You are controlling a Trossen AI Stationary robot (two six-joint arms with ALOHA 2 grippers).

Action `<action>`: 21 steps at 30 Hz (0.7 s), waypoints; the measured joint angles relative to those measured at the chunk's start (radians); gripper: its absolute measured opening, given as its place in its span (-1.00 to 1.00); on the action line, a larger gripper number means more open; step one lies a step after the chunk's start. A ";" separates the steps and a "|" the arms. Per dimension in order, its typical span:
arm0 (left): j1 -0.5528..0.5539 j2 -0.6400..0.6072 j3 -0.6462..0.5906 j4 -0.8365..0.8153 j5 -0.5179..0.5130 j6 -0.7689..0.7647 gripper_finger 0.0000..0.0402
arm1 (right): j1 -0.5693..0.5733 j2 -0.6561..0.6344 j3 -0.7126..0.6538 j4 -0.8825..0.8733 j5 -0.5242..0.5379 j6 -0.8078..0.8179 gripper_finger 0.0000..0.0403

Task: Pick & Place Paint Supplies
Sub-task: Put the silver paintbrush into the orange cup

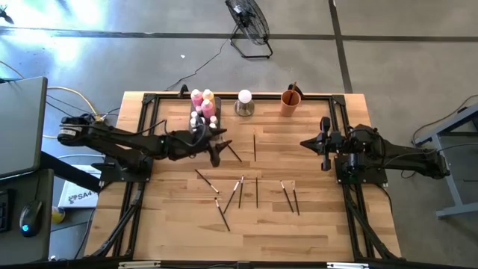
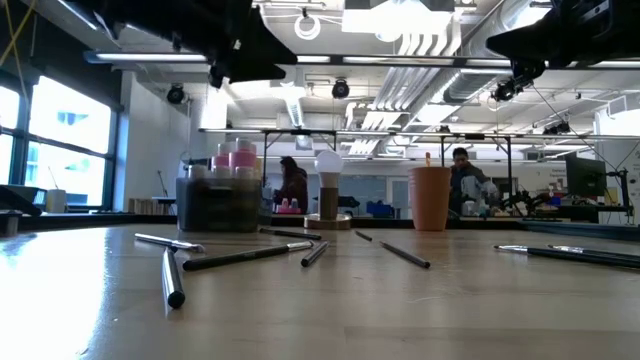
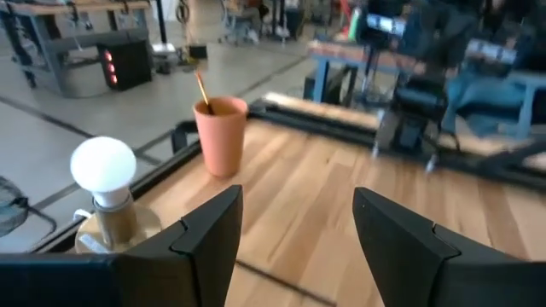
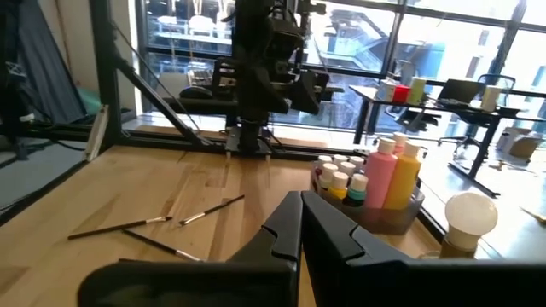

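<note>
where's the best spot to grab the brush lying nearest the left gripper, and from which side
Probably the middle of the paintbrush handle, coming straight down. It lies flat and alone on the bare wooden table, angled, so the fingers should straddle the thin shaft across its length. The left gripper hovers open just beside it; the right gripper waits shut at the far side.

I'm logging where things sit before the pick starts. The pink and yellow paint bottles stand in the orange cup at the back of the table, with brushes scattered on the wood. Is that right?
Not quite. The pink and yellow paint bottles stand in the grey rectangular tray, not in the orange cup, which stands apart at the back; the right wrist view shows it. The thin dark-handled paintbrushes do lie scattered on the wooden table.
</note>
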 joint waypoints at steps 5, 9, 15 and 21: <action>-0.043 0.000 0.065 -0.178 -0.045 -0.002 0.10 | 0.000 0.001 0.000 0.000 -0.006 0.000 -0.99; -0.056 0.000 0.085 -0.269 -0.018 0.014 0.10 | 0.000 0.005 0.000 0.000 -0.007 0.009 -0.99; -0.054 0.000 0.085 -0.297 0.161 0.048 0.10 | 0.000 0.005 0.000 0.000 -0.006 0.008 -0.99; -0.054 0.000 0.085 -0.374 0.419 0.052 0.10 | 0.000 0.005 0.000 -0.014 -0.007 0.008 -0.99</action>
